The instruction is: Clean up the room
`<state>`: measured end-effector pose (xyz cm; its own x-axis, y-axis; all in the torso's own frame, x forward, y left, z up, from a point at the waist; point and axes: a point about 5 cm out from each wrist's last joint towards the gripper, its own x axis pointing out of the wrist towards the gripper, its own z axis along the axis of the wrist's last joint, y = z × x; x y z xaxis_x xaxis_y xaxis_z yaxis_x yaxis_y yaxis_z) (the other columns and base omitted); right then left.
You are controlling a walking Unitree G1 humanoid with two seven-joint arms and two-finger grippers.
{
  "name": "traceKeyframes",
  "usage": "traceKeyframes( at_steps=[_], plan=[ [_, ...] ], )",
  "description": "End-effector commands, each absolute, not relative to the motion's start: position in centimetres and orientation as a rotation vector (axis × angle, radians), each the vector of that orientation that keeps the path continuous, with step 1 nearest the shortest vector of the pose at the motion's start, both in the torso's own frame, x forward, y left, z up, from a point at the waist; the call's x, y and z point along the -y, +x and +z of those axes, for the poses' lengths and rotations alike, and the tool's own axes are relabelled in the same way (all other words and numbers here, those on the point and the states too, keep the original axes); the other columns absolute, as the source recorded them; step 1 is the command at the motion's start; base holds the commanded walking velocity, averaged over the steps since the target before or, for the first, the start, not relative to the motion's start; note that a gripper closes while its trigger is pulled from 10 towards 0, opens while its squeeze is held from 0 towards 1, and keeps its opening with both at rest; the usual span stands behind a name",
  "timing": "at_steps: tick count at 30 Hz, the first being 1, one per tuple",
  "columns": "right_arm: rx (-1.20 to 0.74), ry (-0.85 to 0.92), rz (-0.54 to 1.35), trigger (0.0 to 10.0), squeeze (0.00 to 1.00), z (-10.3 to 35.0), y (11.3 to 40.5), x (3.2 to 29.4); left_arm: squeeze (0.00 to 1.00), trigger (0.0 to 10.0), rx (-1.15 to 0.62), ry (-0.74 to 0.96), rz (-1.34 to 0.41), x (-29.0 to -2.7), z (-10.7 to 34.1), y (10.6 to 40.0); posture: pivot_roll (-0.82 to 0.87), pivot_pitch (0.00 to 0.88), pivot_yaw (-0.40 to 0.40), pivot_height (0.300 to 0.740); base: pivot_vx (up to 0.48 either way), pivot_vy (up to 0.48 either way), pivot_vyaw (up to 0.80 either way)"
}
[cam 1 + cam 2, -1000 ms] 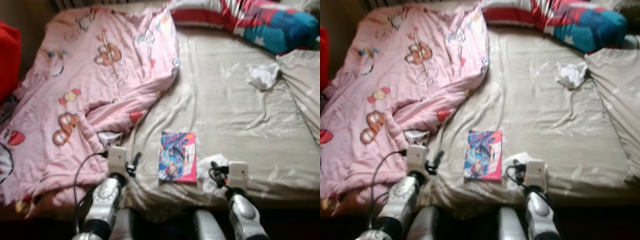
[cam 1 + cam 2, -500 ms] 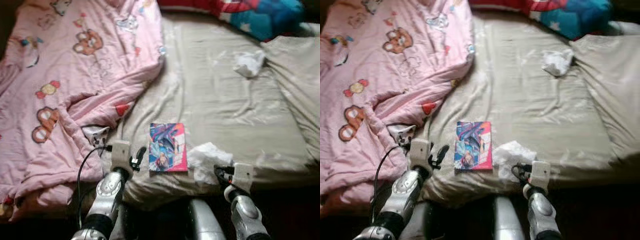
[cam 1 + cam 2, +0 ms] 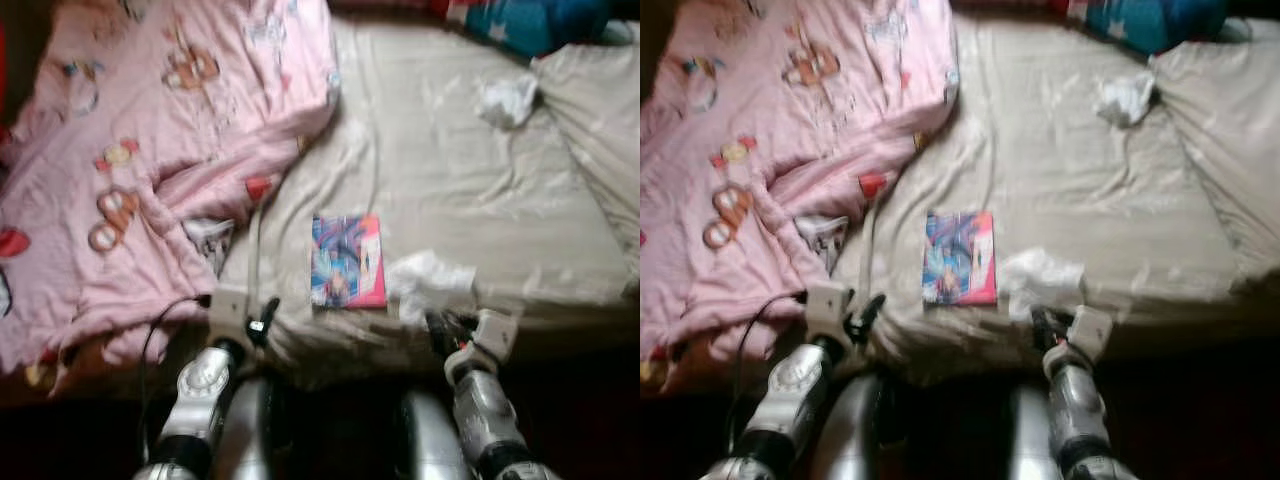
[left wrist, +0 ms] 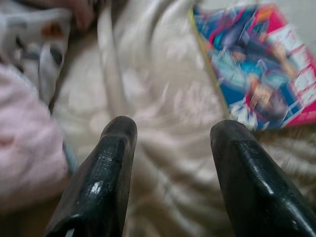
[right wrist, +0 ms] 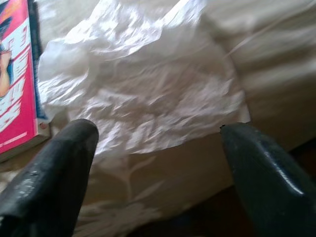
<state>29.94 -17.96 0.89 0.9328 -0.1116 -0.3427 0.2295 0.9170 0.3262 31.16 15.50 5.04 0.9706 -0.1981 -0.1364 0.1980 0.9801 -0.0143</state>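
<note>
A colourful book (image 3: 348, 260) is laid flat on the beige sheet (image 3: 470, 190), with a crumpled white plastic bag (image 5: 143, 94) just beside it. The right gripper (image 5: 158, 143) is held spread before the bag at the bed's edge. The left gripper (image 4: 170, 148) is held spread near the book, beside the pink blanket (image 3: 150, 150).

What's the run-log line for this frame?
right gripper: open, at white plastic bag | left gripper: open, over bedsheet | comic book: untouched

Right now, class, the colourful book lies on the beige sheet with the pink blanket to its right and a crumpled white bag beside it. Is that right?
Not quite. In the left eye view the pink blanket lies to the left of the book. The book does rest on the beige sheet, with the crumpled white bag beside it.
</note>
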Motion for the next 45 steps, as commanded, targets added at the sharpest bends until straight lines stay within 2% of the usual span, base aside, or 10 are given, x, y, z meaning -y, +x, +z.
traceKeyframes(
  at_steps=[1, 15, 22, 23, 25, 31, 37, 45],
  plan=[
    [-0.358, 0.401, -0.195, 10.0, 1.00, 0.1, 29.3, 18.0, 0.00, 10.0, -0.153, 0.002, -0.195, -15.9, 4.7, 30.8, -0.05, 0.340, 0.057, 0.637, 0.000, 0.000, 0.00],
    [-0.288, 0.464, -0.174, 10.0, 1.00, 1.8, 31.0, 17.6, 0.00, 10.0, -0.135, 0.016, -0.207, -16.3, 5.3, 30.2, -0.02, 0.399, 0.083, 0.637, 0.000, 0.000, 0.00],
    [-0.279, 0.452, -0.229, 10.0, 1.00, 2.5, 31.6, 18.4, 0.00, 10.0, -0.132, 0.019, -0.208, -16.5, 5.8, 29.6, 0.00, 0.432, 0.094, 0.637, 0.000, 0.000, 0.00],
    [-0.277, 0.422, -0.223, 10.0, 0.04, 2.6, 31.6, 18.4, 0.00, 10.0, -0.131, 0.019, -0.209, -16.5, 5.8, 29.6, 0.00, 0.438, 0.094, 0.637, 0.000, 0.000, 0.00],
    [-0.269, 0.333, -0.185, 10.0, 0.00, 2.8, 31.7, 18.2, 0.00, 10.0, -0.134, 0.016, -0.207, -16.4, 5.9, 29.5, 0.00, 0.441, 0.094, 0.637, 0.000, 0.000, 0.00],
    [-0.265, 0.321, -0.186, 10.0, 0.00, 2.4, 31.3, 18.1, 0.00, 10.0, -0.146, 0.008, -0.205, -16.2, 5.9, 29.3, -0.01, 0.443, 0.091, 0.637, 0.000, 0.000, 0.00],
    [-0.230, 0.220, -0.153, 10.0, 0.00, 2.3, 30.7, 18.1, 0.00, 10.0, -0.141, -0.004, -0.192, -16.0, 6.0, 29.5, -0.02, 0.428, 0.085, 0.637, 0.000, 0.000, 0.00],
    [-0.200, 0.180, -0.129, 10.0, 0.00, 2.7, 30.8, 17.9, 0.00, 10.0, -0.133, -0.010, -0.189, -15.9, 6.3, 29.9, -0.03, 0.408, 0.078, 0.637, 0.268, 0.000, 0.00]
  ],
)
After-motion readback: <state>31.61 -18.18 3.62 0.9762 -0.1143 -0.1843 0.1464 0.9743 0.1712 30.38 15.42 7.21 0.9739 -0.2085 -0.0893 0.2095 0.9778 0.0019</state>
